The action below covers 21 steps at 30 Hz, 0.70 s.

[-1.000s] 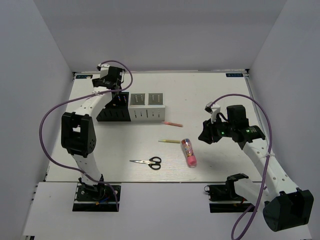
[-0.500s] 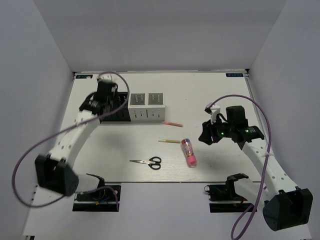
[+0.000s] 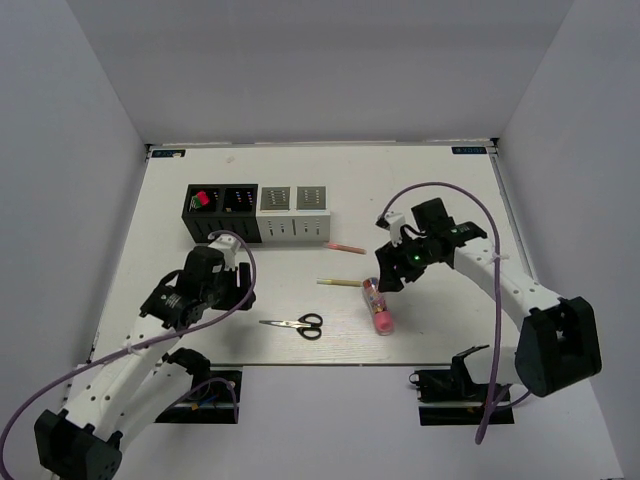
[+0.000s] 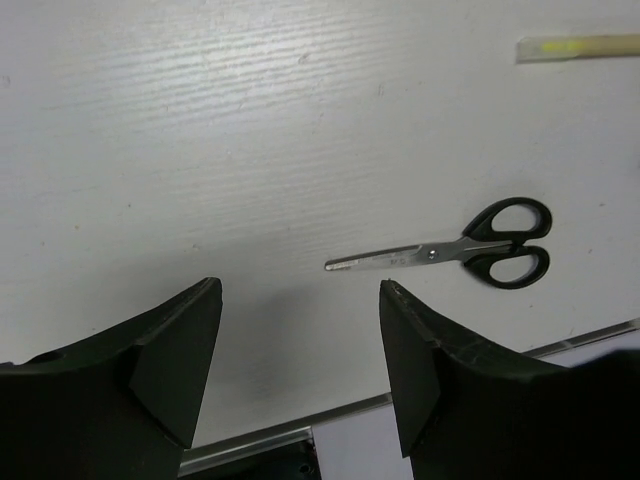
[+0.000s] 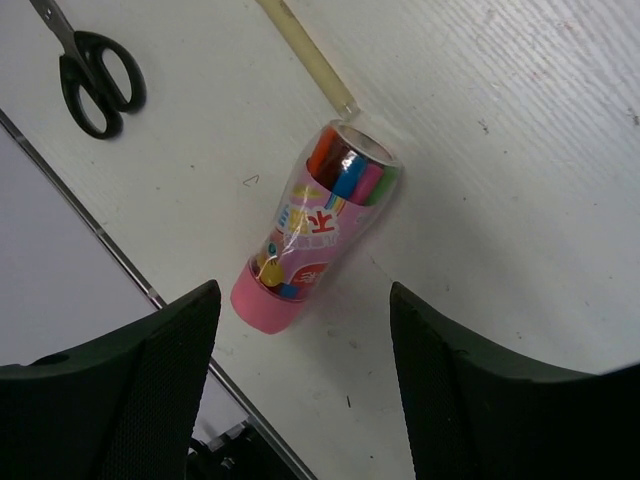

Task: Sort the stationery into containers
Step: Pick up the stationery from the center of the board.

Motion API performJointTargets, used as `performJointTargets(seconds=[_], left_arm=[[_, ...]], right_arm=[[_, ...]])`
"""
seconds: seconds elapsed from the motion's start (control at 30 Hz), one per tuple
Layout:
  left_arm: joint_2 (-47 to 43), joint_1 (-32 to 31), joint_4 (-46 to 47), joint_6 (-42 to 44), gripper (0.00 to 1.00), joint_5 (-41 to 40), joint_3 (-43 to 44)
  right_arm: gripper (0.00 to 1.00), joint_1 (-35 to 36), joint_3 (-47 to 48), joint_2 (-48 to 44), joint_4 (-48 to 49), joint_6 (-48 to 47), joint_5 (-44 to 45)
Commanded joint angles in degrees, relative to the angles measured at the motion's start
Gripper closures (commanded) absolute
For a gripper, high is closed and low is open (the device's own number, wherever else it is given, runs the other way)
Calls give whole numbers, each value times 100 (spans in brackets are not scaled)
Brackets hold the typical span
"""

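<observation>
White table, walled in pale grey. At far left, the containers (image 3: 258, 213) now show markers (image 3: 203, 198) standing in the leftmost black holder, uncovered because the left arm (image 3: 190, 290) has pulled back from them toward the near edge. Its jaws hang spread and empty just left of the scissors (image 4: 460, 248), probably the next pick. Further right, the yellow pencil (image 3: 338, 283) and pink pen (image 3: 345, 247) lie unmoved. The right arm (image 3: 480, 268) has swung in over the pink-ended tube (image 5: 310, 230). Its jaws stand apart above the tube, one to each side, not gripping it yet.
</observation>
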Motion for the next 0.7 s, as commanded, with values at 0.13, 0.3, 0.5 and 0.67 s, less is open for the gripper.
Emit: performJointTargets(seconds=[0.13, 0.3, 0.5, 0.67], left_arm=[[-366, -36, 180, 99, 26, 25, 33], [-349, -28, 171, 108, 26, 17, 42], [-367, -36, 153, 108, 26, 8, 33], [-323, -27, 162, 108, 26, 17, 33]], right_arm=[[27, 555, 7, 272, 37, 191, 687], [25, 757, 437, 826, 29, 543, 1118], [20, 933, 640, 1328, 125, 824, 1339], [18, 1091, 622, 1573, 266, 991, 1312]])
